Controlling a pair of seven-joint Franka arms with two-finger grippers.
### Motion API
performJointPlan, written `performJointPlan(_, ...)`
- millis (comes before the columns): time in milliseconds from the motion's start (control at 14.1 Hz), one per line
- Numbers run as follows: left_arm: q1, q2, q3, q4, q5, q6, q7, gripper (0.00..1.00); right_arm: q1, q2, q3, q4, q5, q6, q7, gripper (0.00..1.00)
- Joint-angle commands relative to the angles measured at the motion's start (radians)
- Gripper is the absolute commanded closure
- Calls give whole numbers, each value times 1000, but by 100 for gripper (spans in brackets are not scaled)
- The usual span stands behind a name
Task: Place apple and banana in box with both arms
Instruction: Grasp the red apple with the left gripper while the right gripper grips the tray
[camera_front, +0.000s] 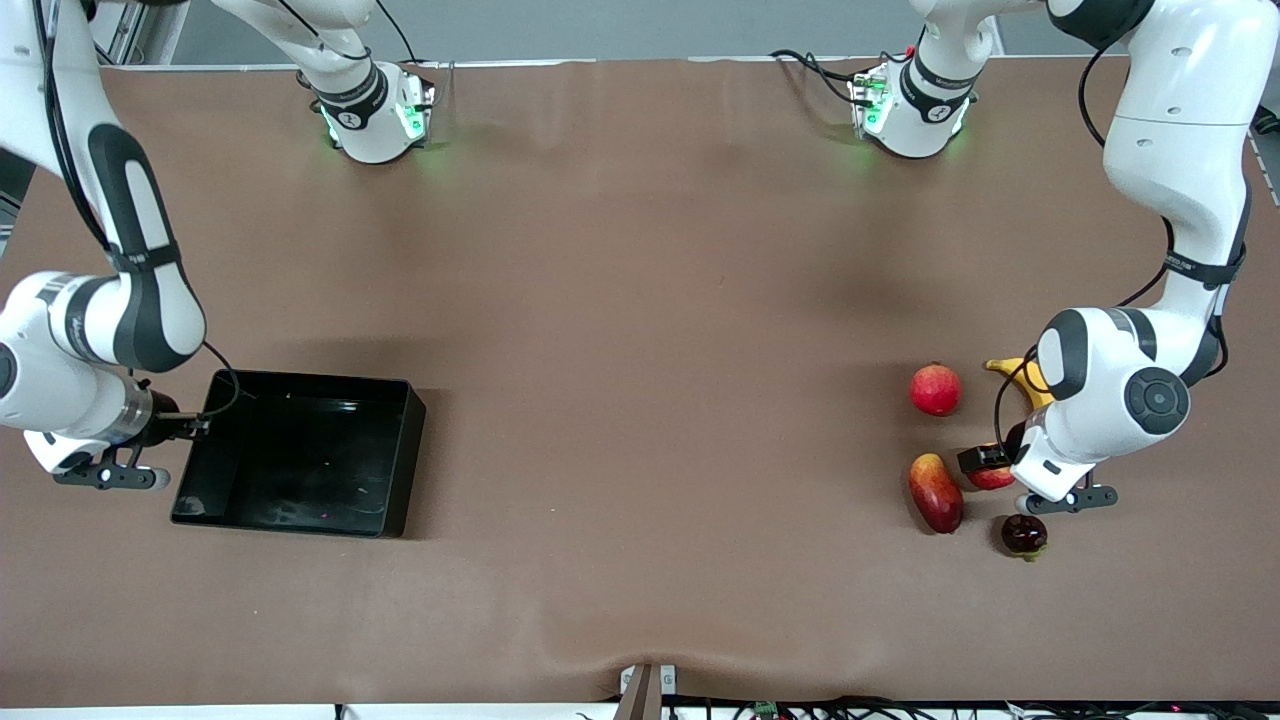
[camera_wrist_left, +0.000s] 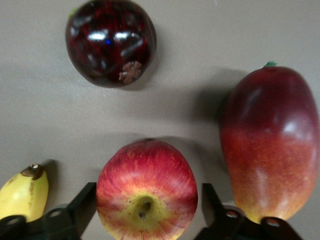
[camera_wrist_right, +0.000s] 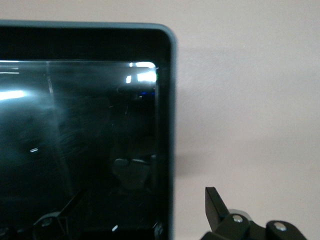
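The apple (camera_wrist_left: 146, 190), red with a yellow stem dimple, lies on the table between the open fingers of my left gripper (camera_wrist_left: 147, 205), which straddles it. In the front view the apple (camera_front: 992, 480) is mostly hidden under that gripper (camera_front: 996, 466). The banana (camera_front: 1016, 376) lies just farther from the camera, half hidden by the left arm; its tip shows in the left wrist view (camera_wrist_left: 22, 192). The black box (camera_front: 300, 452) sits toward the right arm's end of the table. My right gripper (camera_front: 188, 428) is open and still above the box's end wall (camera_wrist_right: 167, 150), one finger over the inside, one finger (camera_wrist_right: 216, 205) over the table outside.
A plain red round fruit (camera_front: 936, 389), a red-yellow mango (camera_front: 935, 492) and a dark glossy fruit (camera_front: 1024, 535) lie close around the apple. The mango (camera_wrist_left: 270, 145) and the dark fruit (camera_wrist_left: 110, 42) also show in the left wrist view.
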Motion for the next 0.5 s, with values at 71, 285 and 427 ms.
performJointPlan(71,3,-11,-2,-13,19,-3,-2,100,-45,67,19,14,-6,31,-28,0)
performJointPlan(285,3,-74,-2,-27,21,-50,21,100,-51,85,21,13,47,55,-28,0)
performJointPlan(427,1,-138,-5,-27,21,-102,41,100,-50,85,21,13,54,55,-28,0)
